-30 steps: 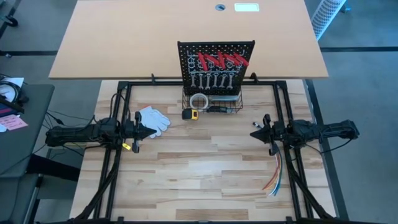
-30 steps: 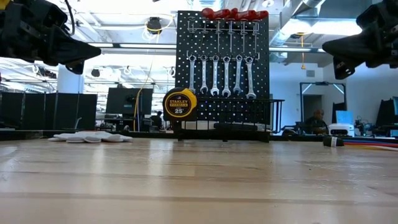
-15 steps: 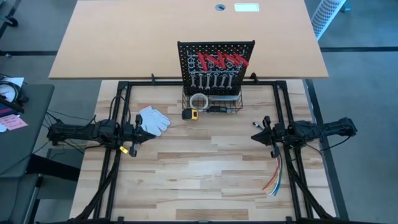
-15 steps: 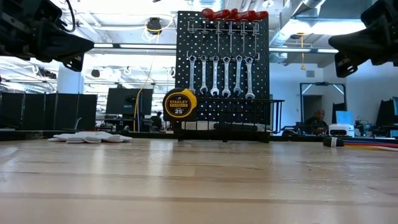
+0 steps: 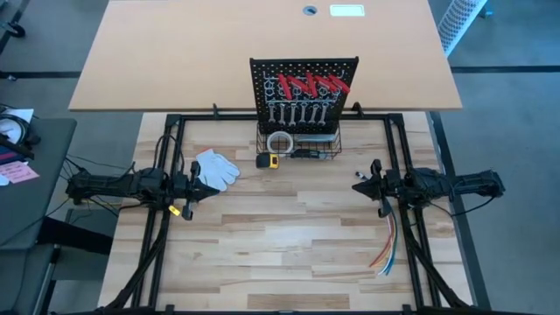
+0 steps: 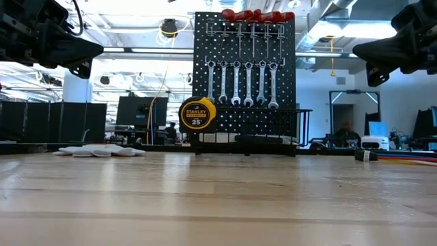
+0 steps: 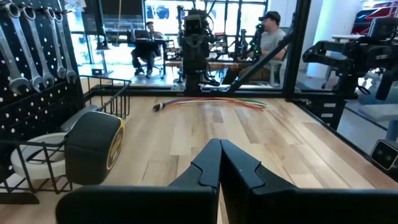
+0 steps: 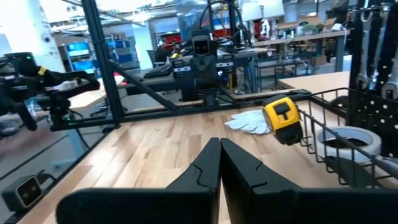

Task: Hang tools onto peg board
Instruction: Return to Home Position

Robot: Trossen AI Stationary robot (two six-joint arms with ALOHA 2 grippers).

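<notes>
grey floor [image 5: 507,105], tan desk [image 5: 175,52], ceiling lts [image 6: 130,27]

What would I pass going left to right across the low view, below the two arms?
white glove → yellow tape measure → peg board → small black object → coloured wires
</notes>
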